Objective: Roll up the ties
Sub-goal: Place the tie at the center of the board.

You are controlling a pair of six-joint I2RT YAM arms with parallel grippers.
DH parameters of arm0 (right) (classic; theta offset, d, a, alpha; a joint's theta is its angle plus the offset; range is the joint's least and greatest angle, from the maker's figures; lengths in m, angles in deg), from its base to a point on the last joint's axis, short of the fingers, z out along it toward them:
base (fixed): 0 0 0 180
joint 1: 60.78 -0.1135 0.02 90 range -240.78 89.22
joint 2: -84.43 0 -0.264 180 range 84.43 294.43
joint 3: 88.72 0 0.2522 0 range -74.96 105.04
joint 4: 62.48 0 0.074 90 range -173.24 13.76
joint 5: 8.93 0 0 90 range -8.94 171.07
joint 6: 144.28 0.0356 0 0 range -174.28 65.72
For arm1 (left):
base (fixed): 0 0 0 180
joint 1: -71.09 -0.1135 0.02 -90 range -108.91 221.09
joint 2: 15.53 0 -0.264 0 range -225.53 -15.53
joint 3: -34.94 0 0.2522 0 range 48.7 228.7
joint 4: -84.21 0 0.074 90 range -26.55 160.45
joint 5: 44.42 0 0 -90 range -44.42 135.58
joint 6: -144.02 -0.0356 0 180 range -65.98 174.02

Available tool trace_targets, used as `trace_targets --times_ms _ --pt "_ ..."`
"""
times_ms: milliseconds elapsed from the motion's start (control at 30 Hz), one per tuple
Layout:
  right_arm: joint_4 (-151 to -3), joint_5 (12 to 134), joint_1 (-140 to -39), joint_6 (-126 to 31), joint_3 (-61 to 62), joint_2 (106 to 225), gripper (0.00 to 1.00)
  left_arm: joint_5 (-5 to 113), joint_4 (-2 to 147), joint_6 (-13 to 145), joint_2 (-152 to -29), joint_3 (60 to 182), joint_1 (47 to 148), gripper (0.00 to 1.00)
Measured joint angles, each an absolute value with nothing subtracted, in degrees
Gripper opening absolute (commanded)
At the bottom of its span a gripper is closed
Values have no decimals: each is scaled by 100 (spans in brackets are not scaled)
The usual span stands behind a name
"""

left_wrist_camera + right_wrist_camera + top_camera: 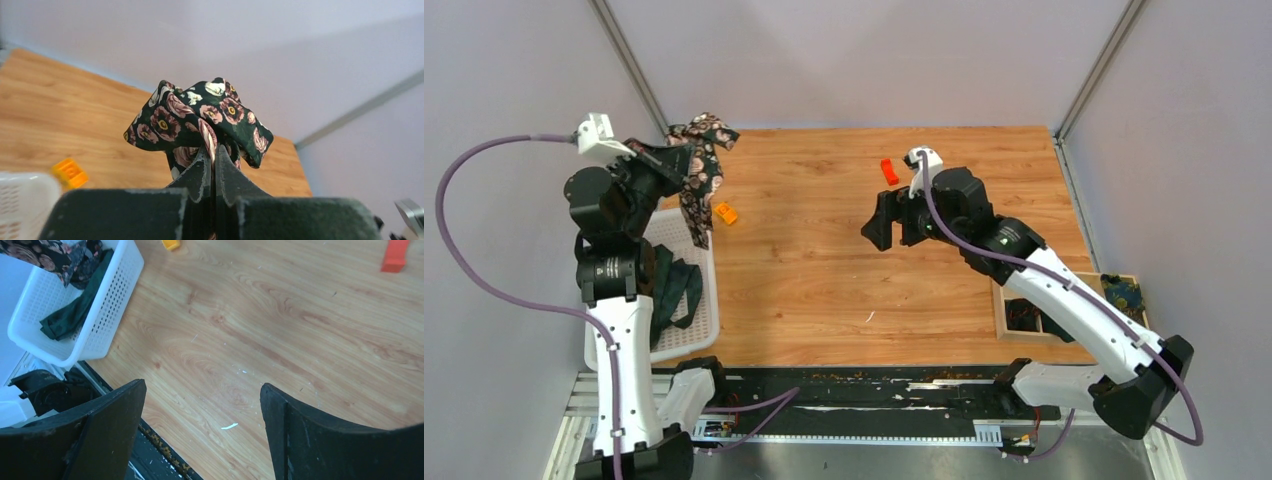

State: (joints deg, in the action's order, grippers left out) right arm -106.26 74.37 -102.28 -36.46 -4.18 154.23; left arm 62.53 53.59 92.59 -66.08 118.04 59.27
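My left gripper (pixel 686 160) is shut on a black tie with pink-white flowers (pixel 703 170), held up over the table's far left corner; its tail hangs down toward the basket. In the left wrist view the floral tie (pixel 200 122) bunches above the pinched fingertips (pixel 215 152). A dark teal tie (pixel 669 290) lies in the white basket (pixel 709 310); the right wrist view shows this teal tie (pixel 75 312) too. My right gripper (pixel 886 222) hovers open over the table's middle, nothing between its fingers (pixel 202 405).
An orange block (pixel 726 213) lies by the basket, a red-orange block (pixel 889 171) farther back. A wooden box (pixel 1024 315) with a patterned tie (pixel 1124 293) sits at the right edge. A small white scrap (pixel 230 426) lies on the wood.
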Motion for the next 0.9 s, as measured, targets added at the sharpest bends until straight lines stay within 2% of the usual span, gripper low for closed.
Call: trace_targets --times_ms 133,167,300,333,467,667,900 --pt "-10620 7762 -10228 -3646 -418 15037 86 6622 5551 9257 -6748 11893 6784 0" --pt "-10615 7861 -10228 -3646 -418 14934 86 6719 5599 9255 -6820 11893 7081 6" --pt "-10570 8267 -10228 -3613 -529 14481 87 7025 5654 9069 -7246 11893 7982 95" --pt "-10565 8359 -10228 -3591 -597 14363 87 7066 5617 8940 -7377 11896 8159 99" --pt "-10600 8689 -10228 -3501 -875 13985 87 7250 5444 8592 -7915 11568 8653 100" --pt "-10670 8868 -10228 -3442 -1268 13799 86 7293 5046 8313 -7830 10536 8679 100" --pt "-10585 7970 -10230 -3622 -1668 14337 81 7046 4633 8031 -7023 9944 8681 94"
